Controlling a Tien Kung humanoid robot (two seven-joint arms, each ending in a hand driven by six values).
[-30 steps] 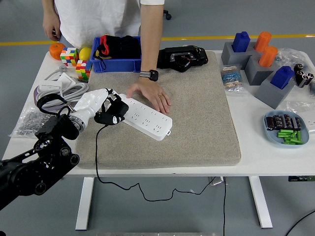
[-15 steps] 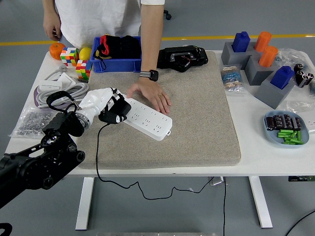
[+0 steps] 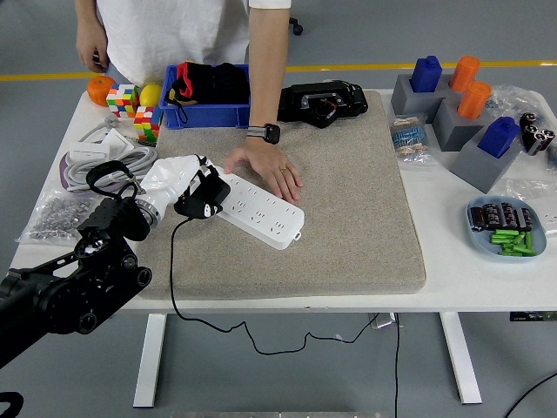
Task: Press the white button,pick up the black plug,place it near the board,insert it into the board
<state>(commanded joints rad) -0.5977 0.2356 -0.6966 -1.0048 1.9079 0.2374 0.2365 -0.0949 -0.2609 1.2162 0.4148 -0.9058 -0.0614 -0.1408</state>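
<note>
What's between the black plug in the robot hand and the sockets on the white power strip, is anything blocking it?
Nothing visible blocks it. The left robot hand holds the black plug right at the near-left end of the white power strip. A person's hand rests on the strip's far edge, beside the socket rows rather than between plug and sockets.

Black plug (image 3: 202, 202) at left end of white board (image 3: 258, 209), lying diagonal on mat.

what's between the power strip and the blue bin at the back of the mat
In the head view, the person's hand lies there, resting flat on the mat against the far edge of the white power strip, its forearm running back past the blue bin.
</note>
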